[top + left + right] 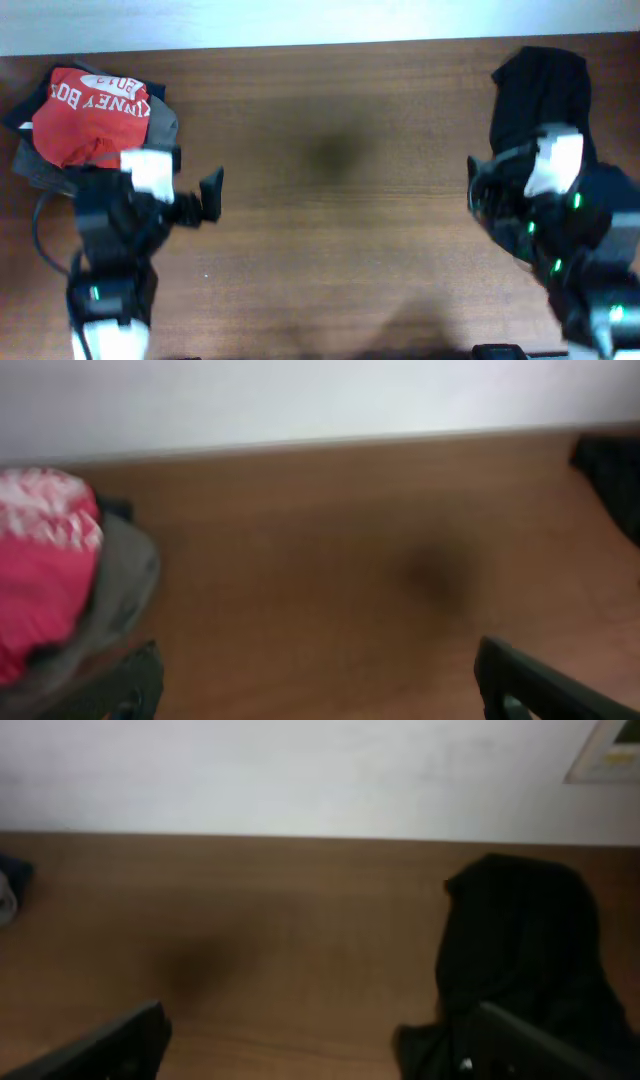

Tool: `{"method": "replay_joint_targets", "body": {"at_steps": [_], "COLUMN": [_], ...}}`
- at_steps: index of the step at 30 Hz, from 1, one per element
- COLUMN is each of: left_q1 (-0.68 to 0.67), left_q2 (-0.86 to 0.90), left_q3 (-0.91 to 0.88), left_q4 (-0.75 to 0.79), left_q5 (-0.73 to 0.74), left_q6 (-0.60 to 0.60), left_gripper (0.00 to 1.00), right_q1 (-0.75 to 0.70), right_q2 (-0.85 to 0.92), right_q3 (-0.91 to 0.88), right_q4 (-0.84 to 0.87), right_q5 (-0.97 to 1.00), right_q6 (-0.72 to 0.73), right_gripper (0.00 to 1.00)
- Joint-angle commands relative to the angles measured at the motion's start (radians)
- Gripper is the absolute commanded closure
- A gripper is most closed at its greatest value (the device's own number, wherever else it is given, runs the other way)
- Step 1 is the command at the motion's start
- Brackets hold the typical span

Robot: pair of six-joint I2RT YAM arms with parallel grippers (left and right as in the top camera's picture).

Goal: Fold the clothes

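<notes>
Pile [88, 108] left of left hand [205, 197] | black garment [525, 935] beside right hand [315, 1052]

Fixtures and surfaces: four entries.
table [330, 265]: brown wood grain, under and ahead of the left gripper [318, 660] and the right gripper [320, 1020]; dark patch [332, 152] on its top, ahead of both and between them, toward the far edge; wall [300, 400]: white, plain, beyond that far edge, facing both; pale panel [612, 752] on the wall, high and to the right of the right gripper, partly out of view, detail unreadable.
</notes>
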Motion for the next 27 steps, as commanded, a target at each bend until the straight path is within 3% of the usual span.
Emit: {"method": "replay_joint_targets", "body": {"at_steps": [1,6,11,16,20,24,27], "left_q1": [-0.01,-0.069,-0.16,-0.218,-0.257,-0.274,-0.275], "left_q2": [0.173,0.361,0.467,0.522,0.544,0.557,0.562], "left_q3": [0.166,0.316,0.344,0.344,0.344,0.344,0.344], "left_q4": [-0.094,-0.187,-0.151,-0.072,-0.025,-0.018,-0.021], "left_q5": [0.025,0.025,0.025,0.027,0.028,0.028,0.028], "left_q6": [0.012,0.017,0.092,0.084,0.084,0.084,0.084], "left_gripper": [0.01,0.01,0.01,0.01,0.01,0.01,0.01], "right_q1": [-0.008,-0.012,-0.069,-0.134,-0.211,-0.248,-0.265], "right_q2": [0.158,0.354,0.497,0.621,0.734,0.833,0.892], "right_q3": [0.158,0.241,0.24,0.238,0.214,0.169,0.136], "right_q4": [-0.097,-0.171,-0.192,-0.252,-0.238,-0.188,-0.138], "right_q5": [-0.005,0.002,-0.007,-0.01,-0.01,-0.01,-0.01], "right_q6": [-0.1,-0.098,-0.033,-0.002,0.128,0.148,0.154], "right_gripper": [0.01,0.01,0.01,0.01,0.0,0.1,0.11]}}
